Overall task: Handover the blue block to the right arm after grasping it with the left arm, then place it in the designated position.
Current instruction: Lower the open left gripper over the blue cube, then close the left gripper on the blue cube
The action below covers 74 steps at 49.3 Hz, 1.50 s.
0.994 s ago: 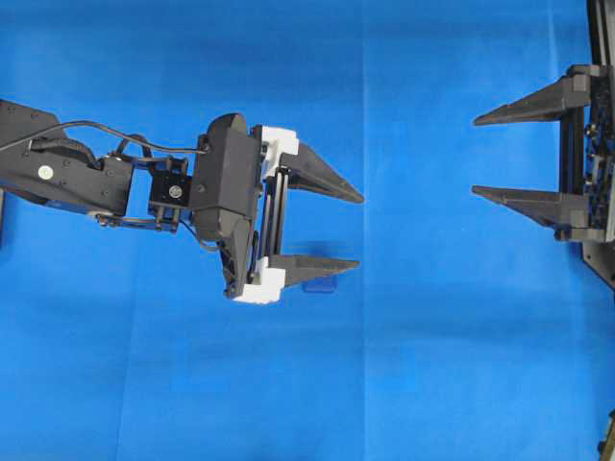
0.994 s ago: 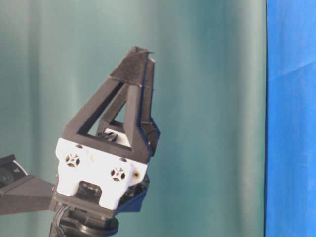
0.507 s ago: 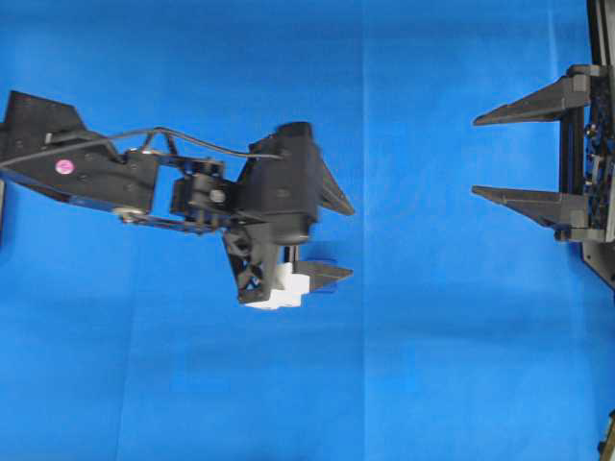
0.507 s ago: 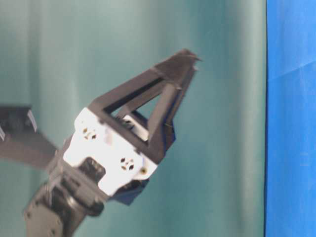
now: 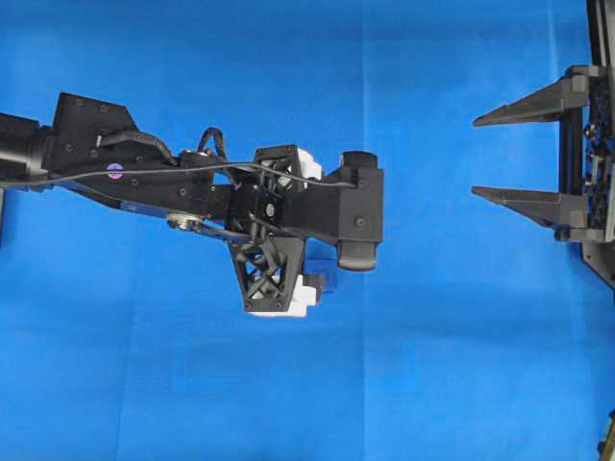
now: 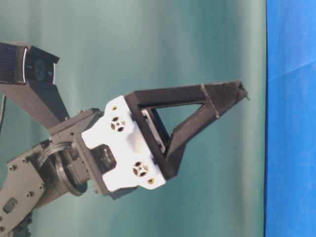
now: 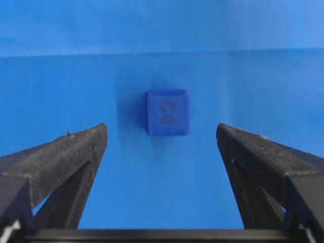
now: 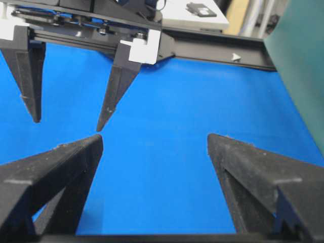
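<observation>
The blue block (image 7: 167, 112), a small dark cube with a faint mark on its top face, lies on the bright blue cloth. In the left wrist view it sits just beyond my left gripper (image 7: 161, 126), centred between the two wide-apart black fingers and touching neither. From overhead the left gripper (image 5: 306, 230) points down and covers only a small part of the block (image 5: 327, 279). Side-on, the left gripper (image 6: 239, 93) tilts toward the cloth. My right gripper (image 5: 475, 157) stands open and empty at the right edge, far from the block; the right wrist view shows its jaws (image 8: 154, 136) apart.
Bright blue cloth (image 5: 432, 365) covers the table. A teal backdrop (image 6: 148, 39) fills the table-level view. In the right wrist view a black rail (image 8: 217, 48) runs along the far edge, and the left gripper's fingers (image 8: 109, 104) hang ahead.
The left arm has come down and pitched its gripper from level to pointing down over the block. The jaws stayed apart. The right arm has not moved.
</observation>
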Available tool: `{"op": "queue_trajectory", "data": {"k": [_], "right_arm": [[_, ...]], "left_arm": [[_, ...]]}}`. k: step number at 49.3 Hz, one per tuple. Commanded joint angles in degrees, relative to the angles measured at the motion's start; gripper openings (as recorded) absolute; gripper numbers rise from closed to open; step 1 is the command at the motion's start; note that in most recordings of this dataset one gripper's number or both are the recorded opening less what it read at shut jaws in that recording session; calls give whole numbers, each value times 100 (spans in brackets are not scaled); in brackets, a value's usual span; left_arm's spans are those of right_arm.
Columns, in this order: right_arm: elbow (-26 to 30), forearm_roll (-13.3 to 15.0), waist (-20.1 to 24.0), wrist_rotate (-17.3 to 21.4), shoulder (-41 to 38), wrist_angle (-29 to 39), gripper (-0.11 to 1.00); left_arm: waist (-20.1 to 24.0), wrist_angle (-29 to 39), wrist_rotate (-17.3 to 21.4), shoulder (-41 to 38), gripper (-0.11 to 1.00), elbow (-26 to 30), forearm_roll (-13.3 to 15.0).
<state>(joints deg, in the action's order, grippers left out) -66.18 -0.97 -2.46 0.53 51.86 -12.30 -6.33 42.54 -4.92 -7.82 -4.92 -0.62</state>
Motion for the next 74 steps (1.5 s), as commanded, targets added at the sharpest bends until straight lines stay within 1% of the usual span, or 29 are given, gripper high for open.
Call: {"op": "queue_trajectory", "data": {"k": [1,52,64,74], "right_arm": [[123,-18,-18,9,-35,-26,97],[123,-18,-9,9,-70,-26,97],[132,-18,-9,9,-70,-35,96],[114,-18,-9,9,-123,-26,97]], "left_arm": [[0,0,18,88,90,158,-18],[9,-35,-18,79,90,105,-18],[18,-369,-35,79,90,-97,-18],[26,-1160,-53,-44,90,-686,-18]]}}
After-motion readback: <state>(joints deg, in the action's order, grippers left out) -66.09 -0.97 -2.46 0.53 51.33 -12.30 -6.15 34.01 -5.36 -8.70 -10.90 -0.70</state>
